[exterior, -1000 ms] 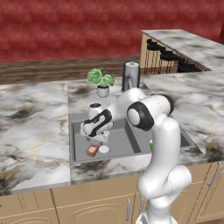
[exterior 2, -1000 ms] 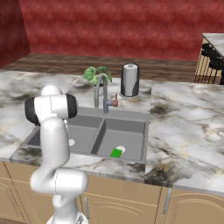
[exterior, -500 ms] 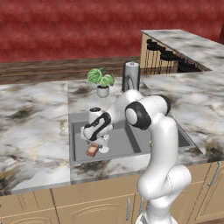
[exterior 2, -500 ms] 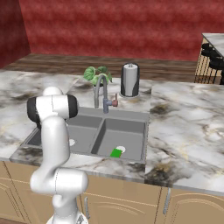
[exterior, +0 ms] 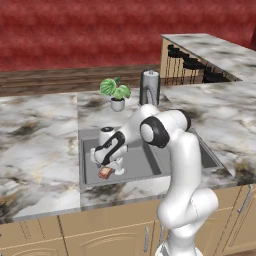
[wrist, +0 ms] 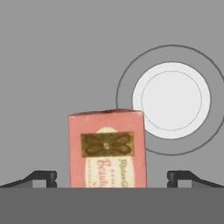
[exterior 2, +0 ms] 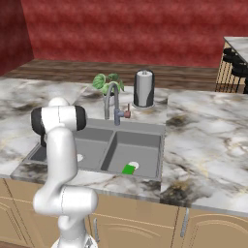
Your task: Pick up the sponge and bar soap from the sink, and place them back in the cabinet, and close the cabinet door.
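The bar soap (wrist: 107, 148), a reddish flat block with a printed label, lies on the floor of the left basin of the dark grey sink (exterior: 139, 159). My gripper (wrist: 112, 178) hangs open just above the soap. One fingertip (wrist: 43, 176) stands on either side of it, with gaps showing. In the left base view the gripper (exterior: 109, 167) is down in the basin over the bar soap (exterior: 105, 173). The green sponge (exterior 2: 128, 169) lies in the right basin of the sink (exterior 2: 97, 145). The cabinet and the cabinet door are in view.
A white round drain (wrist: 170, 99) sits just past the soap. The steel faucet (exterior 2: 112, 102) rises behind the basins, with a potted plant (exterior 2: 106, 83) and a paper towel roll (exterior 2: 143, 88) on the marble counter (exterior 2: 208, 140) behind it. Cabinet doors run below the counter.
The arm has dropped lower into the left basin, bringing the gripper down close over the bar soap. The soap and sponge have not moved.
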Robot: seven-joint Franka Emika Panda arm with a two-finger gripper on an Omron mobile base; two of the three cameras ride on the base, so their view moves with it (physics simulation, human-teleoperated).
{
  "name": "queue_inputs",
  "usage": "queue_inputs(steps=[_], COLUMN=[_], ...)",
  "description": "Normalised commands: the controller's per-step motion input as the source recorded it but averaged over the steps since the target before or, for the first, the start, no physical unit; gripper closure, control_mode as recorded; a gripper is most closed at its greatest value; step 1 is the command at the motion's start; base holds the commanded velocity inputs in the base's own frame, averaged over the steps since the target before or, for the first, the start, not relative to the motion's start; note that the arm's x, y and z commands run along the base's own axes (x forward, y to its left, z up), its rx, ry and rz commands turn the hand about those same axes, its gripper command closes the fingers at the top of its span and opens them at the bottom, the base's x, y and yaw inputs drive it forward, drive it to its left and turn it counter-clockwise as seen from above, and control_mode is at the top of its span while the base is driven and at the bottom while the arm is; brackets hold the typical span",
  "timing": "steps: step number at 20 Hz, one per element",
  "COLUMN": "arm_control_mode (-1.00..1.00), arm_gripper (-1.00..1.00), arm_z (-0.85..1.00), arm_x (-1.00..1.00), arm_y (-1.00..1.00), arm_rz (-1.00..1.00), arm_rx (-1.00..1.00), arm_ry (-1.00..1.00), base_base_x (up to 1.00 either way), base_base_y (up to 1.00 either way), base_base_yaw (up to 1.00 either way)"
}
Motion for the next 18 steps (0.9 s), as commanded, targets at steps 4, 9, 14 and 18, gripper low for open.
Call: queue_inputs(steps=[4, 9, 14, 18], arm_control_mode=[-1.00, -1.00, -1.00, -1.00], arm_gripper=[-1.00, -1.00, -1.00, -1.00], arm_z=[-0.10, -0.16, -0.16, -0.15], arm_x=[0.00, 0.00, 0.00, 0.00], arm_y=[0.07, 0.03, 0.00, 0.00], arm_rz=[0.00, 0.00, 0.00, 0.00], arm_rx=[0.00, 0.00, 0.00, 0.00], arm_ry=[0.00, 0.00, 0.00, 0.00], base_base_x=[0.00, 0.00, 0.00, 0.00], base_base_y=[0.00, 0.00, 0.00, 0.00], base_base_yaw=[0.00, 0.00, 0.00, 0.00])
